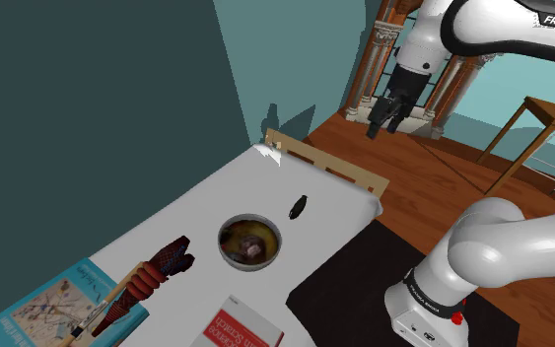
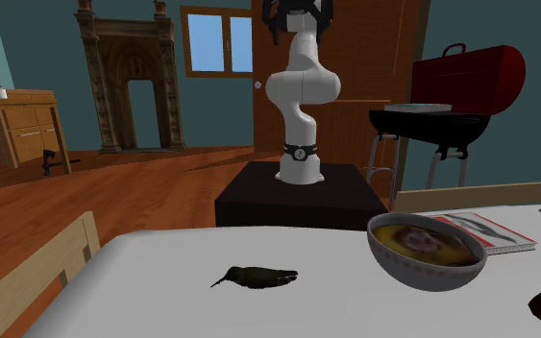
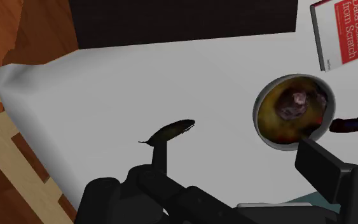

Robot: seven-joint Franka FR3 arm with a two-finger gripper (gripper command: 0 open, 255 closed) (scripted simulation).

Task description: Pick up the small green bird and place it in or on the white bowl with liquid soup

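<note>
Two black fingers [image 3: 320, 167] of the gripper [image 1: 383, 118] stand apart, held high, well above the white table [image 1: 196, 197]. Far beneath it lies the bird [image 2: 258, 277] (dark green, long beak), in line with one fingertip. The bowl [image 2: 422, 274] of soup sits toward the other, apart from the bird.

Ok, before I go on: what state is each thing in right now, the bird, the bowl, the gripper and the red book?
green bird: lying on the white table, apart from the bowl, not held.
bowl: upright, soup inside, no bird in it.
gripper: open, empty, raised well above the table.
red book: closed, flat on the table.
</note>
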